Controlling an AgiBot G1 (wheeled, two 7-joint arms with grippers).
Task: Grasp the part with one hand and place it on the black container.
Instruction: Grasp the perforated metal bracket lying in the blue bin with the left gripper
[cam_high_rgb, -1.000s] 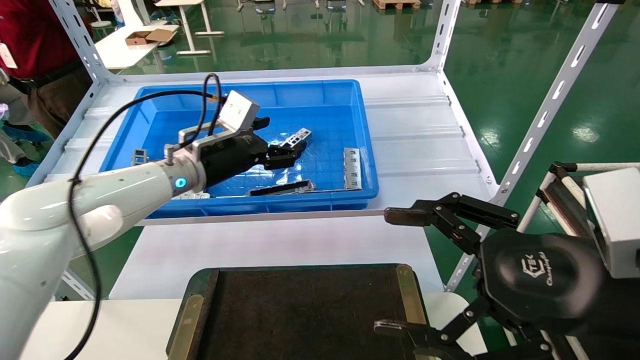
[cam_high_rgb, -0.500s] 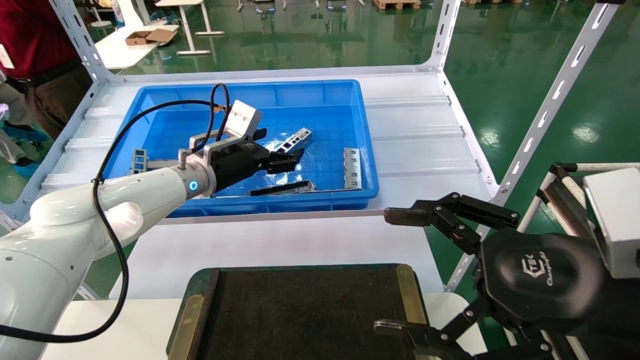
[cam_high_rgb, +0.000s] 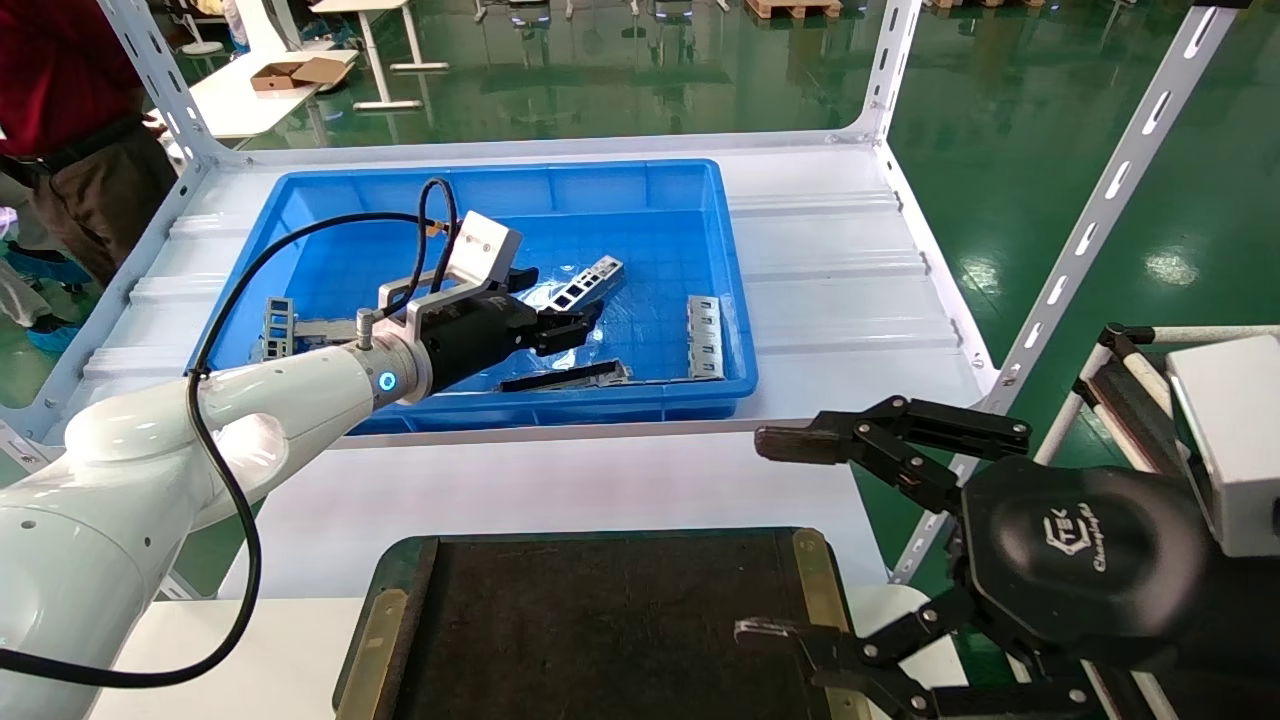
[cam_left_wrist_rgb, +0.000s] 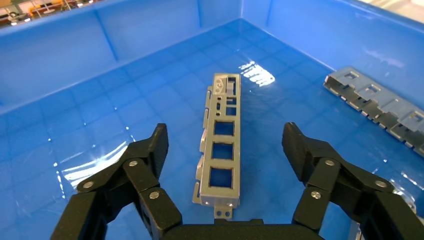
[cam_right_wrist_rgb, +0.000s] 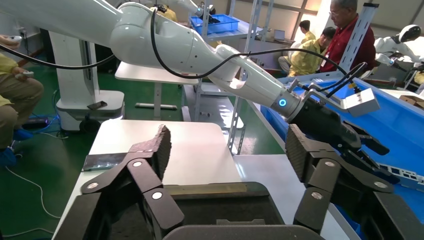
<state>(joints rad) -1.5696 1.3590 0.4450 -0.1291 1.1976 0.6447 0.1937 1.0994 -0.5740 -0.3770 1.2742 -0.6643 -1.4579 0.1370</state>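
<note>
Part: the part (cam_left_wrist_rgb: 220, 145) lies flat on the floor of the blue bin (cam_high_rgb: 640, 190), its perforated end pointing away from the left wrist camera and its row of square windows running toward it. In the head view the part (cam_high_rgb: 585, 282) sits near the middle of the bin, slightly toward the far wall.
Left gripper: the left gripper (cam_left_wrist_rgb: 225, 145) hangs low inside the bin with its fingers spread wide, one finger (cam_left_wrist_rgb: 152, 150) on each long side of the part. Neither finger touches the metal; blue floor shows between each pad and the bar.
Left arm pose: the white forearm reaches in from the robot's left over the bin's near wall, wrist angled down and forward, with the grey wrist box (cam_high_rgb: 482, 246) uppermost and a black cable looping above it.
Black container: the black container (cam_high_rgb: 600, 620) sits at the near edge of the head view, well apart from the bin, with brass-coloured strips on its short sides.
Right gripper: the right gripper (cam_high_rgb: 775, 540) hovers over the container's right end, fingers spread wide and holding nothing, palm logo facing up.
Other contents: a wider grey tabbed bracket (cam_high_rgb: 704, 336) lies near the bin's right wall, a flat dark strip (cam_high_rgb: 565, 376) near the front wall, and another grey bracket (cam_high_rgb: 278, 326) at the left.
</note>
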